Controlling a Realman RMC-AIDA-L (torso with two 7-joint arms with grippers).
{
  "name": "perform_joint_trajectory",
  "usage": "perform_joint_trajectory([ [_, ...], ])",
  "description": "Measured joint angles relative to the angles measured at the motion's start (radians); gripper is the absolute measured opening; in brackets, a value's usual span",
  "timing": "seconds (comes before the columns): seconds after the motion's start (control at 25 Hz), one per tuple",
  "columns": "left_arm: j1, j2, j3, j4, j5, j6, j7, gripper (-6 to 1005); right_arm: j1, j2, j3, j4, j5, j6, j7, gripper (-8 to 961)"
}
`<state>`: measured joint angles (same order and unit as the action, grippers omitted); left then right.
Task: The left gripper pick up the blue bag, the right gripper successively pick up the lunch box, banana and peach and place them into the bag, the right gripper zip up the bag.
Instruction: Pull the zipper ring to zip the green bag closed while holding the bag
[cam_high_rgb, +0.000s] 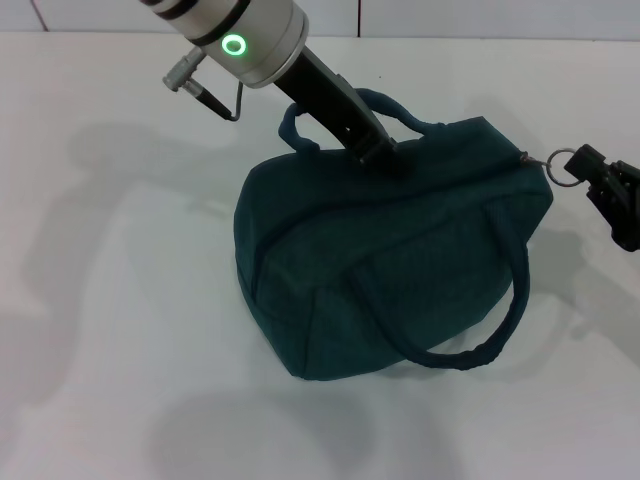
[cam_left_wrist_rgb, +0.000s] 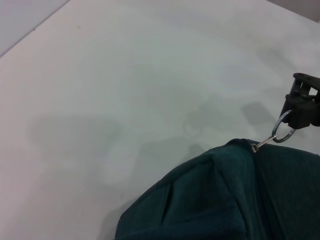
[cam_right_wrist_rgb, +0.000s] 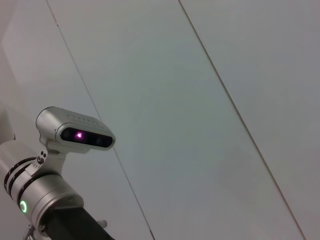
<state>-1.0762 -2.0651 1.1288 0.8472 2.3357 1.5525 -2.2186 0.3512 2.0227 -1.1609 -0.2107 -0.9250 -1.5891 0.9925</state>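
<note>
On white table (cam_high_rgb: 100, 300), zipped blue bag (cam_high_rgb: 400, 260); left gripper (cam_high_rgb: 368, 146) fingers closing on its top, right gripper (cam_high_rgb: 600, 180) fingers pinching ring pull (cam_high_rgb: 562, 163)

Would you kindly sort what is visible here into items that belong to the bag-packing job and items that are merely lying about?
Belonging to the job:
blue bag
zipper ring pull
left end effector, at the bag's top
right end effector, holding the ring pull

Merely lying about:
Nothing; only the white table.
</note>
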Motion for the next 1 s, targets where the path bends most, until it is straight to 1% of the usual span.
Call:
perform_joint_trajectory([
  [0.16, 0.001, 0.0, 0.002, 0.002, 0.0, 0.005, 0.0, 180, 0.0, 0.0, 0.002, 0.001, 0.0, 0.0, -0.002, 17],
  [0.32, 0.007, 0.002, 0.002, 0.022, 0.0, 0.03, 0.001, 128, 0.0, -0.003, 0.003, 0.001, 0.005, 0.011, -0.004, 17],
  [0.56, 0.024, 0.008, -0.003, 0.043, -0.008, 0.061, 0.011, 84, 0.0, -0.004, 0.004, 0.001, 0.007, 0.08, -0.007, 18],
  [0.76, 0.031, 0.014, -0.011, 0.044, -0.025, 0.079, 0.024, 81, 0.005, -0.004, 0.0, 0.001, 0.002, 0.127, -0.015, 18],
  [1.0, 0.029, 0.017, -0.071, 0.049, -0.031, 0.115, 0.047, 81, 0.012, -0.001, -0.017, 0.001, -0.001, 0.189, -0.015, 18],
])
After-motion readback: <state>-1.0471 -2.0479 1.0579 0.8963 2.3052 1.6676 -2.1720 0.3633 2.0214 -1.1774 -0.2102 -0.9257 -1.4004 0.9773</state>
